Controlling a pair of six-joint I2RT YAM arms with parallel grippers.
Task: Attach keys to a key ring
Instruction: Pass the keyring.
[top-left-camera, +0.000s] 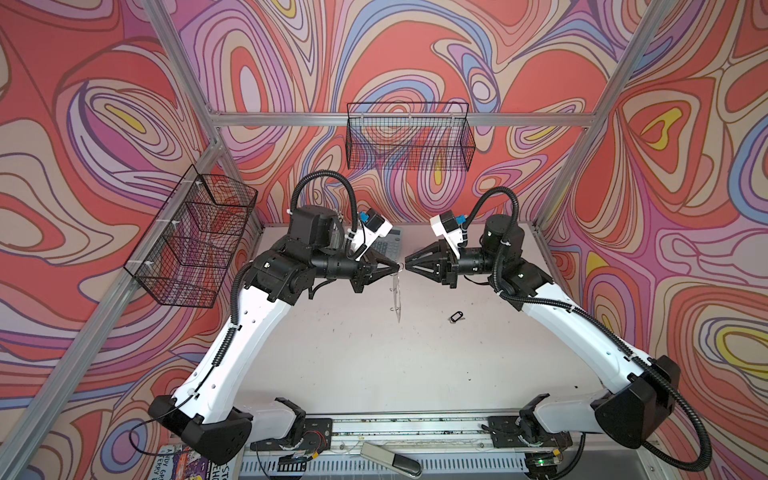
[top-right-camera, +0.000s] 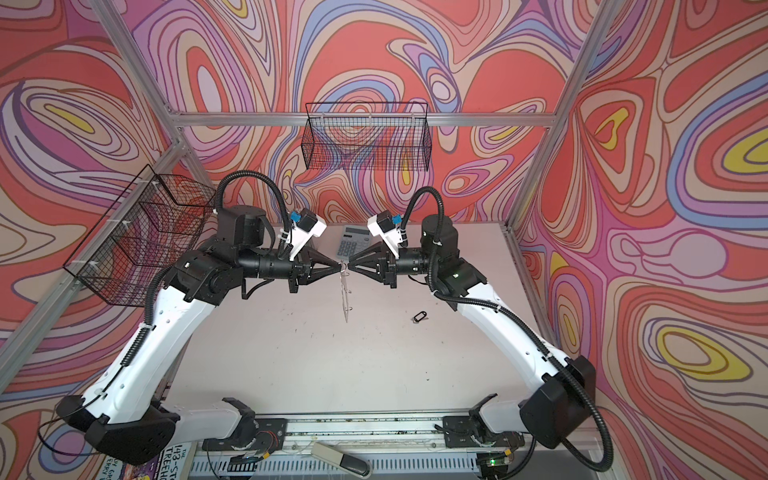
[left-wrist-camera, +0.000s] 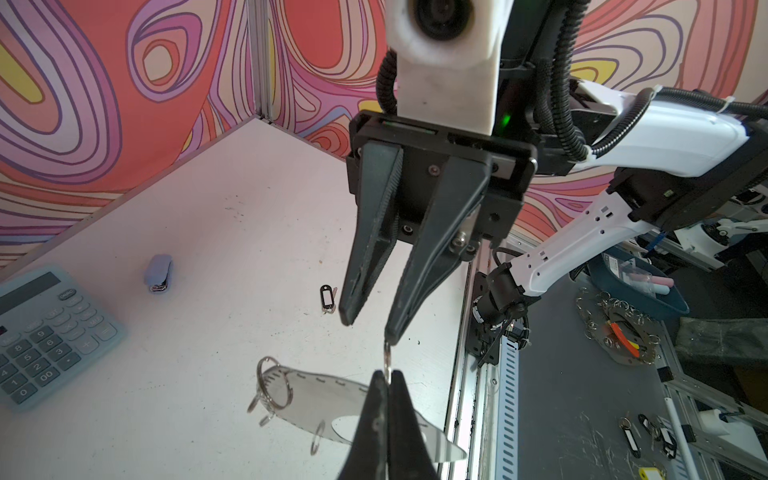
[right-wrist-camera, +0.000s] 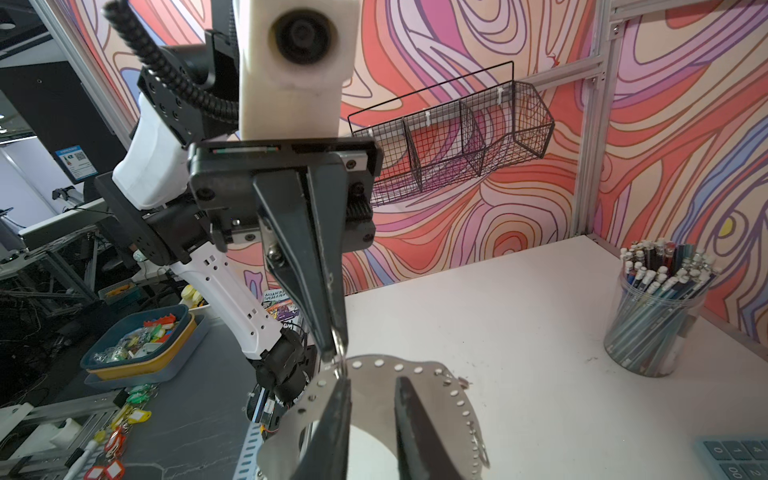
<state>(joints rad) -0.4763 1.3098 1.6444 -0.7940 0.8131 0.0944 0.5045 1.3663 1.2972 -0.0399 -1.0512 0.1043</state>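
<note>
Left tool (left-wrist-camera: 388, 376) nearest lens, tips clamped on a wire loop (left-wrist-camera: 387, 357), table (top-left-camera: 374, 365) beneath, key ring (left-wrist-camera: 316, 399) hanging from that loop, right tool (top-left-camera: 407, 262) tips slightly apart, one touching the loop, keys (top-left-camera: 456, 317) flat on table, right-arm side.

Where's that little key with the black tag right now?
In both top views the key lies flat on the white table, on the robot's right side, apart from the key ring hanging from the left claw.
</note>
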